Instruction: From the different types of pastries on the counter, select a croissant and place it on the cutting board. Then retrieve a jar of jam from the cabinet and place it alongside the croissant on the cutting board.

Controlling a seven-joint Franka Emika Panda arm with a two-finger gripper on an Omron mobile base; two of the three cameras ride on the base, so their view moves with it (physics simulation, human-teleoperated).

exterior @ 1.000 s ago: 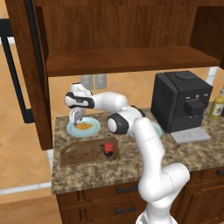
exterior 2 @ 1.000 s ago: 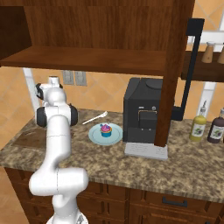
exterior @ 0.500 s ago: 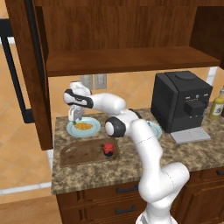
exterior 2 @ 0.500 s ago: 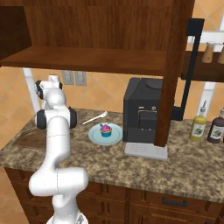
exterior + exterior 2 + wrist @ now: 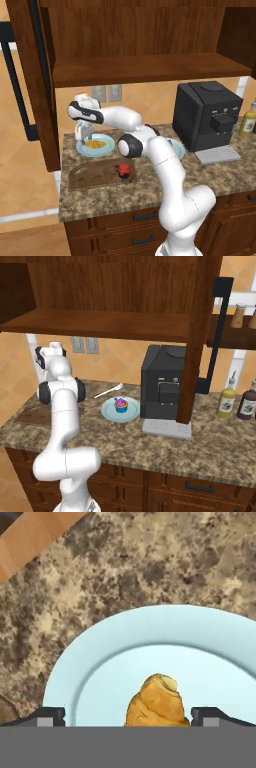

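Note:
The golden-orange croissant [image 5: 96, 145] lies on a round light-blue plate [image 5: 107, 140] at the back left of the counter [image 5: 210, 172]. My gripper [image 5: 83, 136] hangs just above it, open. In the hand view the two fingertips [image 5: 48, 717] stand wide apart on either side of the croissant [image 5: 157, 703]. The dark brown cutting board [image 5: 97, 173] lies in front of the plate. A small jar of jam [image 5: 123, 171] with a red lid stands at the board's right end. The pink-frosted cupcake [image 5: 120, 404] sits on its own plate [image 5: 131, 413].
A black coffee machine [image 5: 207, 117] stands at the back right. The cabinet shelf [image 5: 145, 67] runs overhead, and an open cabinet door [image 5: 30, 85] hangs to the left. A white fork [image 5: 107, 391] lies behind the cupcake plate. Bottles [image 5: 227, 401] stand at the far right.
The hand has shifted slightly left and sunk a little toward the croissant plate. The jar, board and cupcake have not moved.

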